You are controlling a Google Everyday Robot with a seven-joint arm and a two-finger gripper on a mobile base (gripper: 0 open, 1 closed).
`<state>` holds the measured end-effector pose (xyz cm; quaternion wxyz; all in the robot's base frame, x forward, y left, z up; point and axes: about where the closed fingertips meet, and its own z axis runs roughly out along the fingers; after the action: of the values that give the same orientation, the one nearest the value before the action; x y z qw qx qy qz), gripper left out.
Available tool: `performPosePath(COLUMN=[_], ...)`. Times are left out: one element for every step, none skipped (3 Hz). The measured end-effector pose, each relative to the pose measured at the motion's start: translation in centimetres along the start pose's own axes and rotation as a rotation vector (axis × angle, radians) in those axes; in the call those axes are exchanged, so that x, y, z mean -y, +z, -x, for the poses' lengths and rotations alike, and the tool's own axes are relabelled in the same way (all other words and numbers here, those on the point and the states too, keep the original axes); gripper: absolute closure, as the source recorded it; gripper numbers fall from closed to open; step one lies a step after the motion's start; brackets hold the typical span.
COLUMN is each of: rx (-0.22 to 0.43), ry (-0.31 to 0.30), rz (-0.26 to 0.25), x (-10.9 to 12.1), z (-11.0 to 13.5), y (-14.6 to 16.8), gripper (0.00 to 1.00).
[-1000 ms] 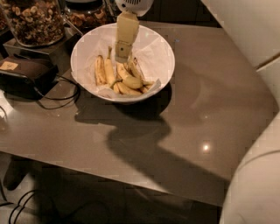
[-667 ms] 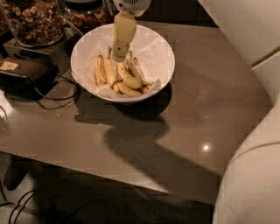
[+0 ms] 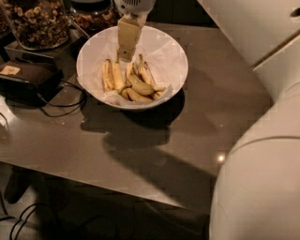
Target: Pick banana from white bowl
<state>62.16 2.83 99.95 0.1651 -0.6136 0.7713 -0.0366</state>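
Observation:
The white bowl, deep and lined with crinkled white paper, stands at the back of the grey table. Several yellow bananas lie in it in a pile. A curved, speckled banana lies along the near side of the pile; I cannot tell for sure that it is the longest. Straighter bananas lie at the left. My gripper hangs down at a tilt into the bowl from the far side. Its tip is just above the far ends of the middle bananas. It holds nothing that I can see.
Two glass jars of nuts stand behind the bowl at the left. A black device with cables lies left of the bowl. My white body fills the right side. The table's front edge is near.
My gripper has shifted a little to the left over the bowl. The bowl and the bananas have not moved.

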Motion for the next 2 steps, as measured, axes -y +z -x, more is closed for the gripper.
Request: performPosePath(rx=[-0.016, -0.040], ry=[-0.007, -0.006], rz=[0.012, 0.035], x=[0.2, 0.4], z=[0.7, 1.2], y=[1.0, 2.7], gripper=[0.40, 0.41])
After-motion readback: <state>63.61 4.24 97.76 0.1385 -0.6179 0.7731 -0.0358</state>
